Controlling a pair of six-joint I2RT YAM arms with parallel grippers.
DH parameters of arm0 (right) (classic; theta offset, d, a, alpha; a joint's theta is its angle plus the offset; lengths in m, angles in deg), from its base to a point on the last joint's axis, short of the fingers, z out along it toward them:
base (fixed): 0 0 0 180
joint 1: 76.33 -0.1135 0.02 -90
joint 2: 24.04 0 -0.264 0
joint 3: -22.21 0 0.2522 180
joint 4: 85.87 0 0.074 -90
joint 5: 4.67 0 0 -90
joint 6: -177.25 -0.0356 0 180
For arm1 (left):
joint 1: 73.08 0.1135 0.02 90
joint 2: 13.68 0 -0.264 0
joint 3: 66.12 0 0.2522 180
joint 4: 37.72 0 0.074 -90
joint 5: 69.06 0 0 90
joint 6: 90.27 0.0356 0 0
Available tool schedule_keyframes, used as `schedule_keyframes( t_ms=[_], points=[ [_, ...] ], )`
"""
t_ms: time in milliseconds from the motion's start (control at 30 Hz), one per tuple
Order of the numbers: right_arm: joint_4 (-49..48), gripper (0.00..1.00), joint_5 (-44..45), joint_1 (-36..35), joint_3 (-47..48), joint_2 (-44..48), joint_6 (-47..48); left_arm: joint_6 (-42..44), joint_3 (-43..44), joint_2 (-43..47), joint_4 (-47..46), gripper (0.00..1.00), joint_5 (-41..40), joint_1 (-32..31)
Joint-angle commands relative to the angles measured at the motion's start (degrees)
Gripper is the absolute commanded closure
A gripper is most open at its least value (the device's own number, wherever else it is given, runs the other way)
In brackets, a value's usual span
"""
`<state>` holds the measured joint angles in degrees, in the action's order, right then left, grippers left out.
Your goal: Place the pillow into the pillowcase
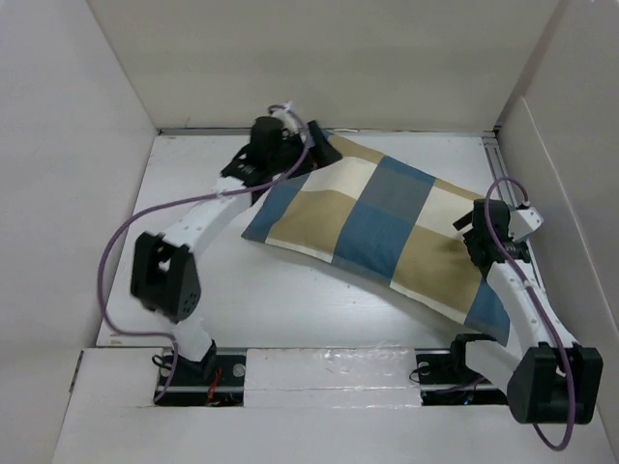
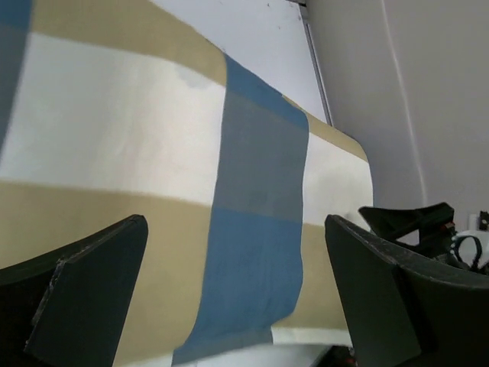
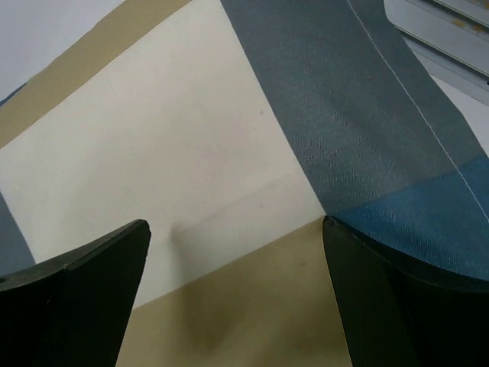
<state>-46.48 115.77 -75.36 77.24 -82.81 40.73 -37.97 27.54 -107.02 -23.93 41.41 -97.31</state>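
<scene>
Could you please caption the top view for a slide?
Left gripper and right gripper, both open, at opposite ends of the pillowcase.

A large fabric pillowcase (image 2: 252, 229) in blue, tan and cream checks fills most of the frame, lying on a white tabletop (image 2: 252, 30). The left gripper (image 2: 235, 225) spreads its two dark fingers (image 2: 92, 290) wide before it, holding nothing. A black angular machine part (image 2: 409, 218) sits past the far corner, near a white wall (image 2: 397, 92).

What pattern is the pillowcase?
The pillowcase has big blue, tan and cream checks; best in the top view.

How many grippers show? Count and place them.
2: left gripper, open, at the far left corner of the pillowcase; right gripper, open, at its right edge.
</scene>
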Motion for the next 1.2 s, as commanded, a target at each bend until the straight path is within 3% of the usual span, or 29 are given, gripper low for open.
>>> schedule_keyframes(
  t_ms=[0, 133, 167, 300, 367, 400, 467, 500, 533, 600, 700, 833, 967, 1167],
  points=[
    [-6.6, 0.00, -0.1, 2.2, 0.1, -2.1, 0.4, 3.5, 13.0, -12.0, 5.9, 0.01, -12.7, -4.5],
    [-11.7, 0.00, -10.8, 3.5, 1.7, -13.2, 6.0, 4.8, 21.3, -20.4, 10.6, 0.01, -20.2, -7.3],
    [-14.4, 0.00, -19.4, 3.5, 1.7, -15.7, 7.5, 4.8, 21.8, -21.2, 11.4, 0.01, -21.4, -7.9],
    [-18.2, 0.00, -30.9, -5.1, 10.0, -31.6, 13.8, 4.1, 15.9, -19.0, 11.0, 0.01, -26.8, -7.9],
    [-14.4, 0.00, -29.3, -9.2, 17.1, -37.5, 16.2, 4.1, 10.7, -15.5, 11.0, 0.01, -30.8, -7.9],
    [-13.3, 0.00, -23.9, -11.2, 18.8, -38.1, 17.0, 4.1, 9.2, -14.1, 11.0, 0.01, -32.2, -7.9],
    [-14.2, 0.00, -23.0, -15.0, 20.0, -37.4, 17.0, 4.1, 4.0, -9.7, 11.0, 0.01, -33.6, -7.9],
    [-16.5, 0.00, -25.6, -15.0, 19.1, -35.5, 17.8, 3.5, 2.4, -8.2, 11.0, 0.01, -34.1, -7.0],
    [-18.8, 0.00, -33.4, -15.7, 18.4, -34.9, 17.8, 3.5, 0.7, -6.5, 10.5, 0.01, -35.1, -6.1],
    [-20.4, 0.00, -38.3, -17.1, 20.1, -36.5, 18.6, 2.8, -4.1, -2.0, 9.0, 0.01, -36.9, -4.7],
    [-14.9, 0.00, -30.4, -19.6, 23.8, -36.7, 16.7, 2.8, -5.9, -0.3, 8.1, 0.01, -36.9, -2.2],
    [-17.7, 0.00, -23.4, -20.7, 18.3, -24.1, 15.4, 3.9, -1.4, -0.5, 13.4, 0.01, -37.4, -1.6],
    [-15.4, 0.00, -14.3, -22.3, 16.2, -15.9, 15.4, 4.5, -6.6, 3.9, 10.0, 0.01, -35.6, -3.5],
    [-14.4, 0.00, -25.0, -14.7, 13.0, -22.3, 14.2, 1.9, -15.5, 4.0, 6.5, 0.01, -35.0, -4.1]
  ],
)
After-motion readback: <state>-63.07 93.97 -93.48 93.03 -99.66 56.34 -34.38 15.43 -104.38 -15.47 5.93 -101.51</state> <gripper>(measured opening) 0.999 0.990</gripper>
